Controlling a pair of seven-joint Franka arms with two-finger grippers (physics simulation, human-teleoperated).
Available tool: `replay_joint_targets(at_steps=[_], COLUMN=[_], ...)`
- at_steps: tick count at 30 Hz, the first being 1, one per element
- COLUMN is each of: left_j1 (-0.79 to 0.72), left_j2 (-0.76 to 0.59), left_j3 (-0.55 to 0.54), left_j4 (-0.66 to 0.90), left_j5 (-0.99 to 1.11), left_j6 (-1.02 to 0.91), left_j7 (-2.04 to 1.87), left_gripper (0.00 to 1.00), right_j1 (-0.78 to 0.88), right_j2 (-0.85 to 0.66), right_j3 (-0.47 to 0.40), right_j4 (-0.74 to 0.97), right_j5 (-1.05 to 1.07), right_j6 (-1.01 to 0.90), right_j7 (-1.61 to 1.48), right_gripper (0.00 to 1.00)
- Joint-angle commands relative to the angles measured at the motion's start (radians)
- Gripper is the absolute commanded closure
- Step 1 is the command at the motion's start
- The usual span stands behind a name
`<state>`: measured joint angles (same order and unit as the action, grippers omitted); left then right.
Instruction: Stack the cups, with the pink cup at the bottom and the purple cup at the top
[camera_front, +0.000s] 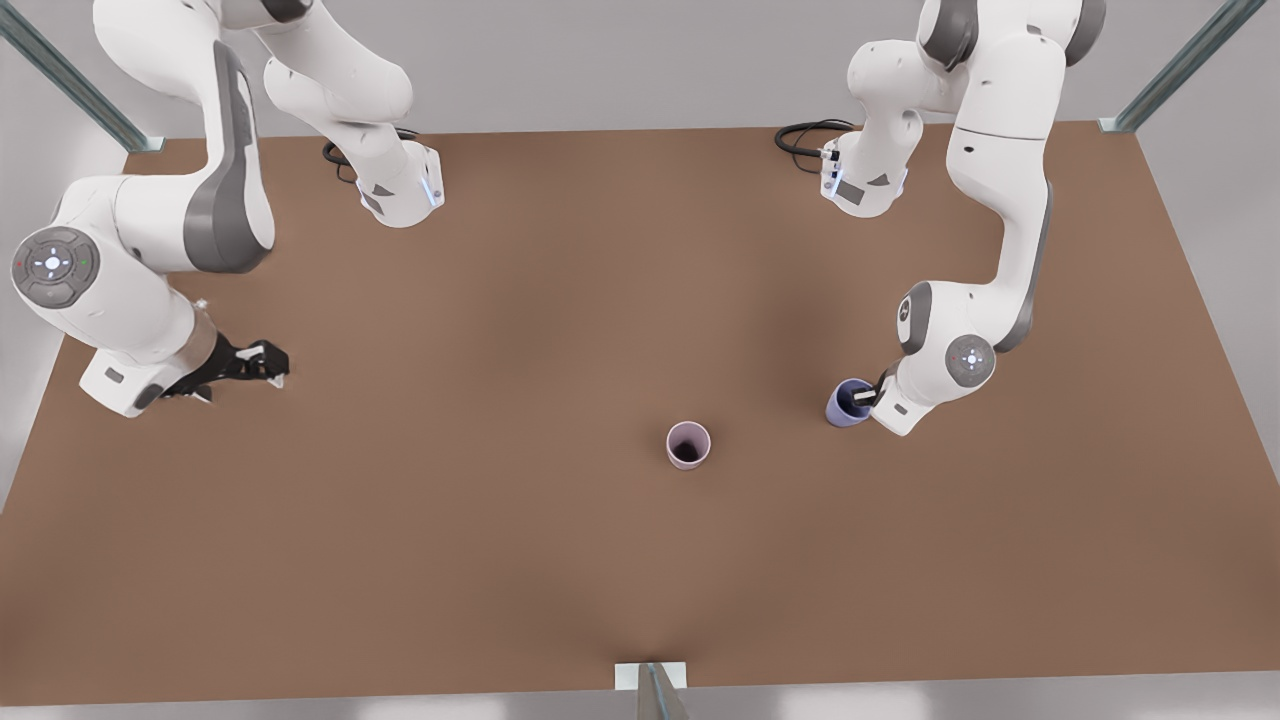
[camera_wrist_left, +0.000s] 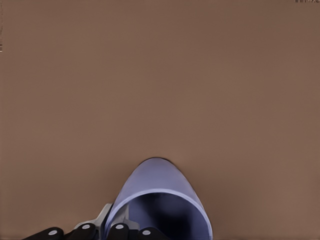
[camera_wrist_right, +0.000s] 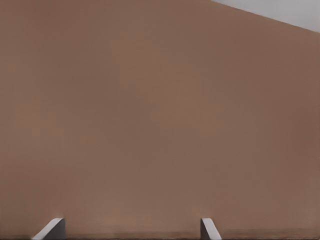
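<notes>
Now the brown table (camera_front: 500, 560) holds the pink cup (camera_front: 688, 445) upright as the base, while beside it, toward the front view's right, the left gripper (camera_front: 868, 397) is clamped on the purple cup (camera_front: 848, 403), tilted for carrying, and the right gripper (camera_front: 262, 362) waits well away, fingers (camera_wrist_right: 50, 229) apart.

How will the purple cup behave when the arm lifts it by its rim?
The purple cup looks rigid and thin-walled, probably light. Gripped at one rim wall by the left gripper, it may tilt. Its smooth taper might slip.
</notes>
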<state>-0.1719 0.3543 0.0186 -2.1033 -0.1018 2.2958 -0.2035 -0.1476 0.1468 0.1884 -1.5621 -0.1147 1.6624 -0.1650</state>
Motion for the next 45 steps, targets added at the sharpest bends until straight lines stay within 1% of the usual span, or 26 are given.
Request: replay_joint_targets(at_steps=[1, 3, 5, 7, 9, 10, 11, 13, 16, 18, 21, 23, 28, 45], left_j1=[0.0, -0.001, -0.003, -0.018, -0.06, -0.115, -0.144, -0.193, -0.251, -0.258, -0.301, -0.325, -0.353, -0.354], left_j2=[-0.001, -0.015, -0.049, -0.043, 0.035, 0.152, 0.204, 0.226, 0.262, 0.288, 0.288, 0.295, 0.311, 0.334], left_j3=[0.0, 0.0, 0.0, 0.0, -0.009, -0.006, -0.006, -0.006, -0.005, -0.009, -0.011, -0.011, -0.011, -0.011], left_j4=[0.002, 0.028, 0.135, 0.308, 0.543, 0.751, 0.853, 0.907, 0.924, 0.924, 0.924, 0.916, 0.914, 0.884], left_j5=[-0.006, -0.006, -0.024, -0.026, -0.015, -0.013, -0.016, -0.016, -0.013, -0.01, -0.041, -0.064, -0.078, -0.073], left_j6=[-0.006, -0.03, -0.222, -0.392, -0.57, -0.693, -0.73, -0.693, -0.578, -0.495, -0.484, -0.411, -0.411, -0.397], left_j7=[-0.025, -0.03, -0.048, -0.112, -0.188, -0.31, -0.378, -0.384, -0.384, -0.384, -0.448, -0.493, -0.494, -0.482], left_gripper=[0.79, 0.79, 0.79, 0.79, 0.79, 0.79, 0.79, 0.79, 0.79, 0.79, 0.79, 0.79, 0.79, 0.79], right_j1=[0.002, 0.006, 0.005, 0.006, 0.005, 0.003, 0.003, 0.002, 0.002, 0.002, 0.002, 0.002, 0.002, 0.002], right_j2=[0.001, 0.002, 0.002, 0.002, 0.004, 0.004, 0.004, 0.004, 0.004, 0.004, 0.004, 0.004, 0.004, 0.004], right_j3=[-0.001, -0.001, 0.0, 0.0, 0.0, 0.0, 0.0, 0.0, -0.001, -0.001, -0.001, -0.001, -0.001, -0.001], right_j4=[0.001, 0.007, 0.007, 0.007, 0.007, 0.007, 0.007, 0.007, 0.007, 0.007, 0.007, 0.007, 0.007, 0.007], right_j5=[0.004, 0.003, 0.006, 0.006, 0.007, 0.007, 0.007, 0.009, 0.009, 0.007, 0.009, 0.009, 0.009, 0.009], right_j6=[-0.066, -0.067, -0.069, -0.067, -0.067, -0.067, -0.067, -0.069, -0.072, -0.073, -0.075, -0.076, -0.076, -0.078], right_j7=[0.078, 0.081, 0.079, 0.079, 0.079, 0.079, 0.078, 0.076, 0.074, 0.074, 0.074, 0.074, 0.074, 0.071], right_gripper=[0.0, 0.0, 0.0, 0.0, 0.0, 0.0, 0.0, 0.0, 0.0, 0.0, 0.0, 0.0, 0.0, 0.0])
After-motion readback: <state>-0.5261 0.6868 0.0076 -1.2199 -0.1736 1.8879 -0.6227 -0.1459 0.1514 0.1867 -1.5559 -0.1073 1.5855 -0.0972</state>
